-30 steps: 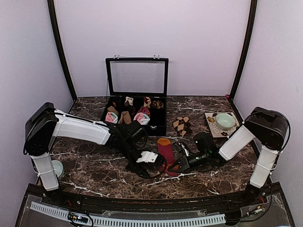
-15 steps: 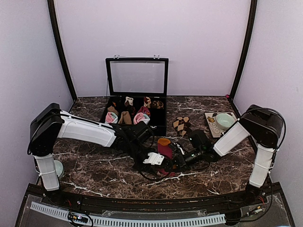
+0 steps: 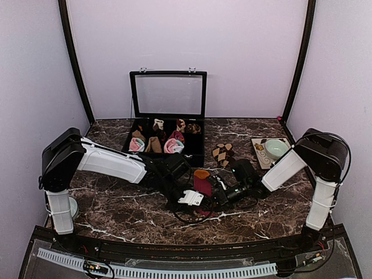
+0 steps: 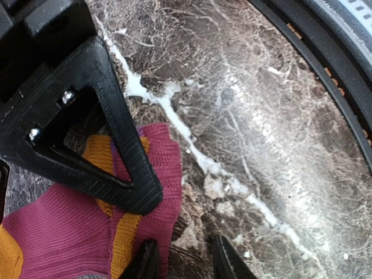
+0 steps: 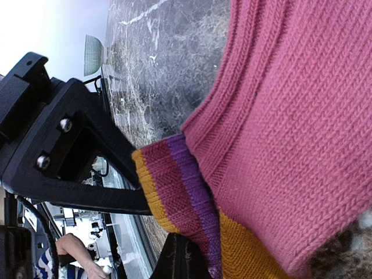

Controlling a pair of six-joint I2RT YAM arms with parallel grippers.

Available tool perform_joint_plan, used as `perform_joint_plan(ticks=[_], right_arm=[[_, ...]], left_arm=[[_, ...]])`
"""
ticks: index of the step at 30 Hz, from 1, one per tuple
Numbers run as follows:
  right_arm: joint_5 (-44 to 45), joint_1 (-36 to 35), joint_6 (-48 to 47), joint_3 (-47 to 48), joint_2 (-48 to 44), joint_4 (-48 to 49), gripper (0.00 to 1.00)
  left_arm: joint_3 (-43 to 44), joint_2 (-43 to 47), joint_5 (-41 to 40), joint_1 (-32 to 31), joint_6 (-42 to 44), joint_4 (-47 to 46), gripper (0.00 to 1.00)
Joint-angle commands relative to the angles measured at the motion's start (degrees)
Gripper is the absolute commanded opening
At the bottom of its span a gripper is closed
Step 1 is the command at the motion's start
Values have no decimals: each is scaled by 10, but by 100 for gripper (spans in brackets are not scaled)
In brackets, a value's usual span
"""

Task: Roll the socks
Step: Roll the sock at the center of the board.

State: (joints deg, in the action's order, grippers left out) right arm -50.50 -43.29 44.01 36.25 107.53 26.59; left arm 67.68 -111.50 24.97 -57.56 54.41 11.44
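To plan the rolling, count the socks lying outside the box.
2: the magenta sock at table centre; the brown diamond sock behind it, right of the box. Others may be hidden.

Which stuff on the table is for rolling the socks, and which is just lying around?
For the job:
- long magenta sock
- brown-and-beige diamond socks

Just lying about:
- black box with small sock rolls
- green bowl
- patterned mat

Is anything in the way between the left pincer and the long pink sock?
Nothing visible. A black finger of the left pincer is right over the long magenta knitted sock with orange stripes.
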Motion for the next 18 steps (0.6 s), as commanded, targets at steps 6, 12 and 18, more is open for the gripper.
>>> perform_joint_plan(ticks=[6,12,18], right_arm=[[40,3,-2,-17,30,-78,0],[38,3,5,-18,30,-67,0],[37,3,9,-24,31,-53,0]], left_arm=[[11,55,66,-6,7,40,36],[18,23,36,-6,8,13,36],[19,2,-2,-2,13,0,36]])
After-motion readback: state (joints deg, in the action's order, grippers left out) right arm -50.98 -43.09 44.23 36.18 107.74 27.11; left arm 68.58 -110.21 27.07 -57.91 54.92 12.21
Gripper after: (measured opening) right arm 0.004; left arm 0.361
